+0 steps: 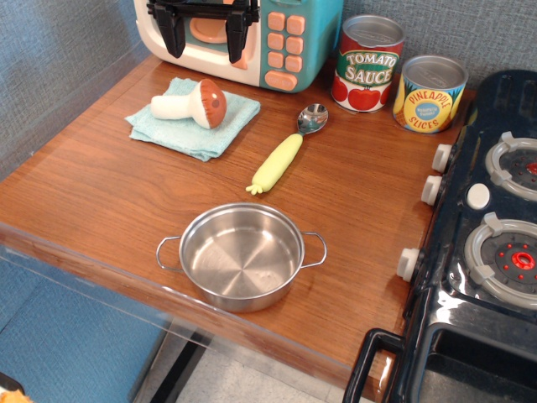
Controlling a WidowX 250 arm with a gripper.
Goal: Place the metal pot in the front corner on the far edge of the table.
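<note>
Up at the back, the tool is hanging before the toy microwave, its jaws spread wide and gripping nothing. Near the bench front edge, the metal pot is sitting upright.

my gripper is parked up top, black fingers pointing down and spread apart, gripping nothing

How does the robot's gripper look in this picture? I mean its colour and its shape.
Only part of the gripper shows, at the top edge. It is black, with two blocky, ridged fingers hanging from a dark crossbar. No cables or markings are visible.
</note>
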